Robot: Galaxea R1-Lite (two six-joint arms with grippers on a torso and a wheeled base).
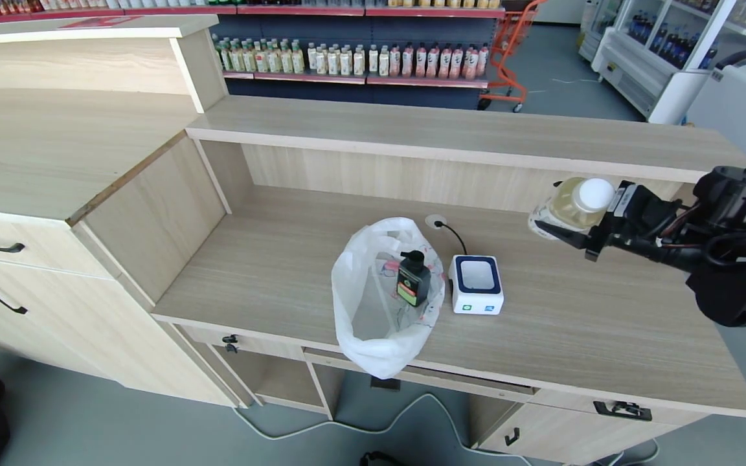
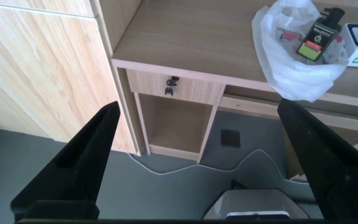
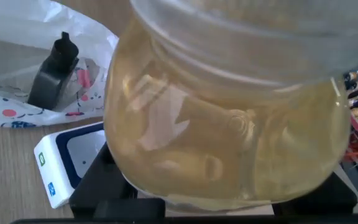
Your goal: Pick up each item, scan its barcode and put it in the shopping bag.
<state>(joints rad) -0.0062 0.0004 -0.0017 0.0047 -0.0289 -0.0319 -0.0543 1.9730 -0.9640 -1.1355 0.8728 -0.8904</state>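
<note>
Your right gripper (image 1: 568,228) is clamped around the bottle (image 1: 577,202) above the counter (image 1: 593,323), off to the scanner's (image 1: 474,283) right, so carry it low over the scanner window, barcode side facing down, before moving on to the shopping bag (image 1: 355,291) just beside it.

The right arm (image 1: 729,259) comes in from the robot's right side, bent at the elbow, and its forearm stretches across toward the left. Its wrist (image 1: 739,188) is held high. The right gripper (image 1: 564,223) points sideways toward the robot's left and is closed around a bottle (image 1: 577,204), which it holds in the air. In the right wrist view the dark fingers (image 3: 104,186) sit on both sides of the bottle's body. The left gripper (image 2: 197,106) is held high, and its two black fingers (image 2: 86,162) are spread wide apart with nothing between them.
</note>
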